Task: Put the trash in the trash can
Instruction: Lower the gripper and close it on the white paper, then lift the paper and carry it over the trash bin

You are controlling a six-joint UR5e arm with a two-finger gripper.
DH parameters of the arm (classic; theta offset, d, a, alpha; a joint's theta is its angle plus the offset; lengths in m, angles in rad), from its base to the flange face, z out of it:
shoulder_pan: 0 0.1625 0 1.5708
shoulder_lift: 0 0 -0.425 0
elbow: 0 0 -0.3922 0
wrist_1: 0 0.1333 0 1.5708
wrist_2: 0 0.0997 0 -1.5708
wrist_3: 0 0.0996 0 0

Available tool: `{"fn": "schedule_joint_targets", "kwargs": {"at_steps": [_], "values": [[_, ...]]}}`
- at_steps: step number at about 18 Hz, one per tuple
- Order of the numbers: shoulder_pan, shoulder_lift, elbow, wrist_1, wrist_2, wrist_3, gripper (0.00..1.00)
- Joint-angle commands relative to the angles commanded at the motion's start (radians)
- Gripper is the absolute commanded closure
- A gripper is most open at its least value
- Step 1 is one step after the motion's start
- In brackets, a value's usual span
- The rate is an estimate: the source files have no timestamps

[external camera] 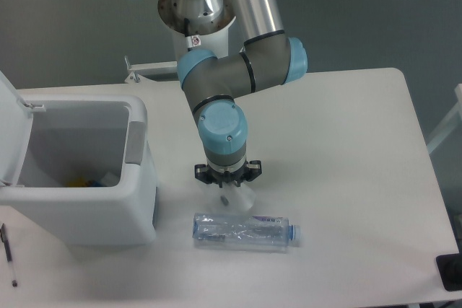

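Lying directly under the tool (226, 194) — the wrapper (238, 198) — bottle (244, 229) beside.

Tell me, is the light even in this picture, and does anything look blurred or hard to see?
Fixed camera view: soft, even light, faint shadows. The bottle is sharp with small glints. The wrapper is pale against the white table, mostly in view just below the gripper.

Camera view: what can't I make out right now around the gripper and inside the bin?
- Gripper fingertips: the wrist covers them, so open or shut is unclear.
- Wrapper: mostly in view just below the gripper; grip unconfirmed.
- Trash can contents: near wall hides most; visible scraps too small to identify.
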Motion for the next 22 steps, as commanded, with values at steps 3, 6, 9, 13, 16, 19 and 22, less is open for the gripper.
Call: {"fn": "schedule_joint_targets", "kwargs": {"at_steps": [3,6,9,13,16,19,22], "values": [[0.0,0.005,0.005,0.0,0.0,0.002,0.72],[0.003,0.012,0.011,-0.002,-0.006,0.014,0.75],[0.009,0.02,0.02,-0.003,-0.008,0.017,0.8],[0.032,0.037,0.02,-0.003,-0.009,0.026,0.91],[0.044,0.049,0.021,-0.005,-0.012,0.061,0.95],[0.067,0.058,0.035,-0.009,-0.02,0.109,0.98],[0.087,0.075,0.044,-0.009,-0.075,0.133,0.98]]}}
